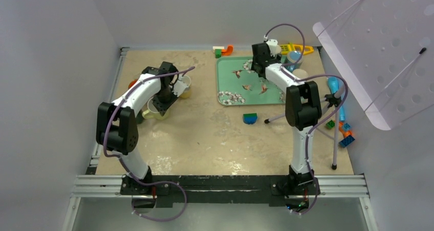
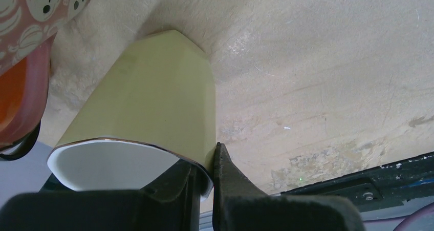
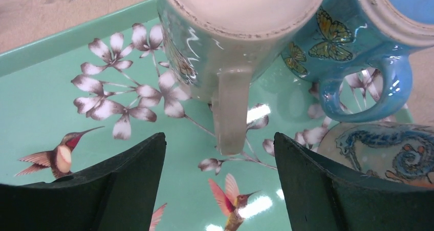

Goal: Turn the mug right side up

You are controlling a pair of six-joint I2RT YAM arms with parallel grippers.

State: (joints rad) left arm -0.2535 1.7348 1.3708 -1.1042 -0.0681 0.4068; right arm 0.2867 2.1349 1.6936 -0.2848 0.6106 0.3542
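The left gripper [image 2: 207, 165] is clamped on the rim of the pale green mug [image 2: 153, 92], one finger inside and one outside. The mug is at 9 o'clock on the worktop [image 1: 204, 139], mouth tilted upward and far end touching the surface. The right gripper [image 3: 219, 141], jaws apart, faces the handle of a base-up teal mug [image 3: 238, 8] on the green tray [image 3: 30, 82] at 1 o'clock.

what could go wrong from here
1. The left tool pinches the yellow-green mug only by its thin rim, so the mug could slip or swing while it is turned.
2. The pumpkin-patterned mug sits close beside it and could get knocked.
3. The right tool is open, facing the handle of a handled mug crowded by the blue butterfly mug. Closing or lifting may bump that neighbour.
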